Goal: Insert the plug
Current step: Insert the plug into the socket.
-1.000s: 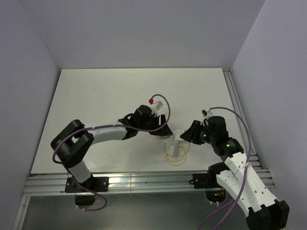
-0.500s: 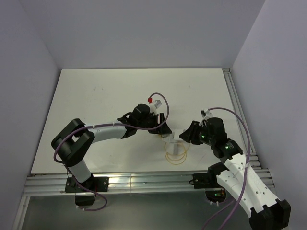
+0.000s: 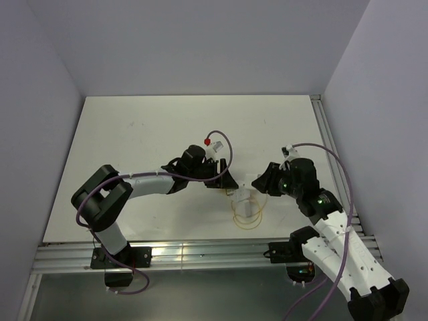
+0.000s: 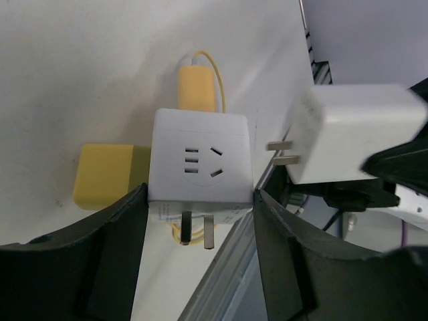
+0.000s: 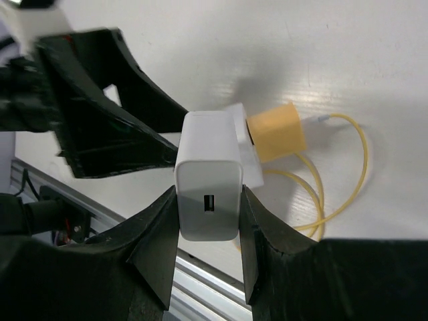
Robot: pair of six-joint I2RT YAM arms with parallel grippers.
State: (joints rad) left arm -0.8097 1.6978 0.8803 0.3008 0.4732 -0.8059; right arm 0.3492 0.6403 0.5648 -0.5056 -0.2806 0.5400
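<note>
The jaws of my left gripper [image 4: 200, 224] clamp the white socket cube [image 4: 199, 160] to steady it. The jaws of my right gripper [image 5: 207, 231] grip the white plug [image 4: 348, 134] just beside the cube, prongs [image 4: 284, 152] aimed at it, not yet inserted.

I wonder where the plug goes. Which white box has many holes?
The white square socket cube in the left gripper; the white charger block in the right gripper shows two prongs.

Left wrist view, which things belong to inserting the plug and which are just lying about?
In the job: white socket cube, held in left claw; white charger plug, held in right claw.
Lying about: yellow block, yellow cable.
</note>
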